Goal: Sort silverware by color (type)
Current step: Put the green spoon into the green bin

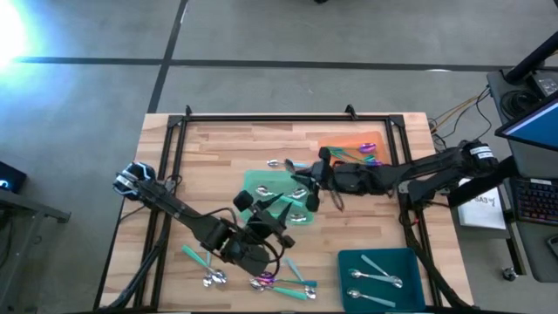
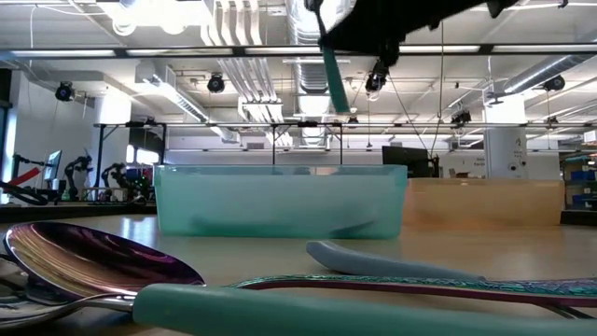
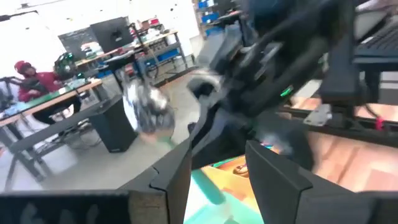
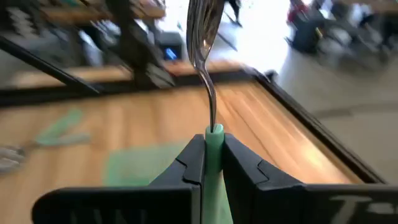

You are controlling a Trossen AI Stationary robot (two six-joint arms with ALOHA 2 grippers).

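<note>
The right gripper is pressed together on the mint-green handle of a silver-headed fork, the shiny tines pointing away from the wrist; in the high view this gripper hovers over the pale green flat tray near the middle of the light wooden table. From table height the green handle hangs tilted above the translucent tray wall. The left gripper sits at the near edge of the same green tray with its fingers spread and nothing between them. Other silverware lies sorted and unsorted: purple-pink iridescent pieces on the orange tray at the far right, silver-headed spoons with light teal handles in the dark teal tray at the near right, and a loose group of teal-handled utensils on the bare wood near the front edge. A large iridescent purple spoon bowl lies closest to the low camera.
</note>
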